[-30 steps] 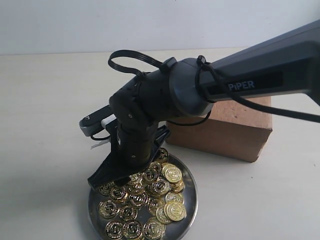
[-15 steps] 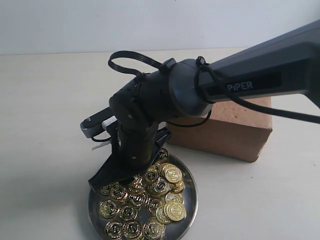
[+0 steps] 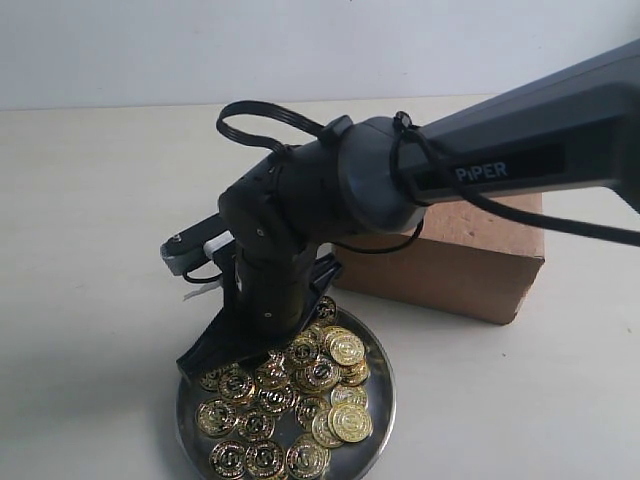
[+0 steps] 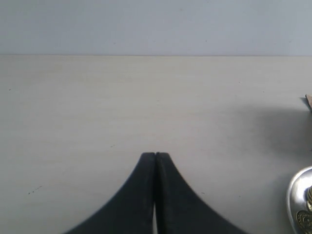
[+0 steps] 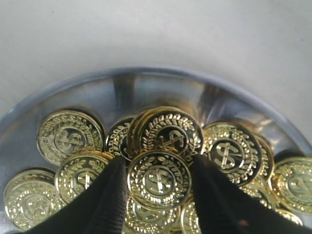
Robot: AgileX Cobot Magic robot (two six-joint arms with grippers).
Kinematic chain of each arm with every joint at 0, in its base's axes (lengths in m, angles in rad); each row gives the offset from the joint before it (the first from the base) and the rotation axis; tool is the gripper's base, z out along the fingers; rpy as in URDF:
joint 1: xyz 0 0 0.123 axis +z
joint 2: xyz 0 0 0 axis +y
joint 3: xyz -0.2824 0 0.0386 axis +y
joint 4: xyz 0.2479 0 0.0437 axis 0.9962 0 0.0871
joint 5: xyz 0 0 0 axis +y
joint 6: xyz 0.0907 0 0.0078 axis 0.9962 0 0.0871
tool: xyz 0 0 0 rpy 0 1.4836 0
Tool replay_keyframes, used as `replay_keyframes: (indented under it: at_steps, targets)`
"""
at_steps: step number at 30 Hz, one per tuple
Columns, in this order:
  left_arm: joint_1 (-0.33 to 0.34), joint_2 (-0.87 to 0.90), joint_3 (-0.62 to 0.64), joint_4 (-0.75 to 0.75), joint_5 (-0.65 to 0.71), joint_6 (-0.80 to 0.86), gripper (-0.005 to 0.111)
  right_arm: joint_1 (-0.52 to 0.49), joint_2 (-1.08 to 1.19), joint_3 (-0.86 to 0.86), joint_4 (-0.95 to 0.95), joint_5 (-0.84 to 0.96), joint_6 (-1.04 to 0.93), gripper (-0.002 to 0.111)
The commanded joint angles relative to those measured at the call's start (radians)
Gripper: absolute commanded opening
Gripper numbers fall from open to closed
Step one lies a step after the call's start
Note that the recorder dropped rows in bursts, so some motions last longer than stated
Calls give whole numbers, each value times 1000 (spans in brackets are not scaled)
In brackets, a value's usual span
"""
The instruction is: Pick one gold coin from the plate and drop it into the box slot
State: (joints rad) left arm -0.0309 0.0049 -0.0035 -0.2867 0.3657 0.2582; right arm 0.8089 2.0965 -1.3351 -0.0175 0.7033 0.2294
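A round silver plate (image 3: 386, 385) near the front table edge holds several gold coins (image 3: 345, 348). My right gripper (image 3: 262, 352) reaches down into its far left part. In the right wrist view its two black fingers (image 5: 114, 185) press against opposite edges of one gold coin (image 5: 159, 180) lying on top of the pile inside the plate (image 5: 146, 78). The brown cardboard box (image 3: 450, 270) stands behind the plate to the right; my right arm hides its slot. My left gripper (image 4: 155, 155) hovers shut and empty over bare table, with the plate's rim (image 4: 298, 195) at that view's edge.
My long dark right arm (image 3: 520, 150) crosses above the box from the right. A black cable (image 3: 250, 115) loops over its wrist. Light tabletop (image 3: 90, 200) stretches left of the plate, and a pale wall stands behind.
The right gripper's fingers have drawn closer together around one coin. The arm itself has hardly shifted, and the left gripper has stayed shut.
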Motion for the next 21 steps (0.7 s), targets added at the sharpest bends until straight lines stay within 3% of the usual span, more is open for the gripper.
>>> replay_keyframes:
  at_steps: [1, 4, 10, 21]
  targets:
    - [2, -5, 3, 7, -2, -3, 0, -6, -60, 1, 1, 19, -20, 23]
    - [2, -5, 3, 7, -2, -3, 0, -6, -121, 1, 17, 109, -86, 23]
    - [2, -5, 3, 7, -2, -3, 0, -6, -253, 1, 240, 212, -320, 23]
    - [2, -5, 3, 26, -56, -8, 0, -6, -389, 1, 252, 375, -425, 23]
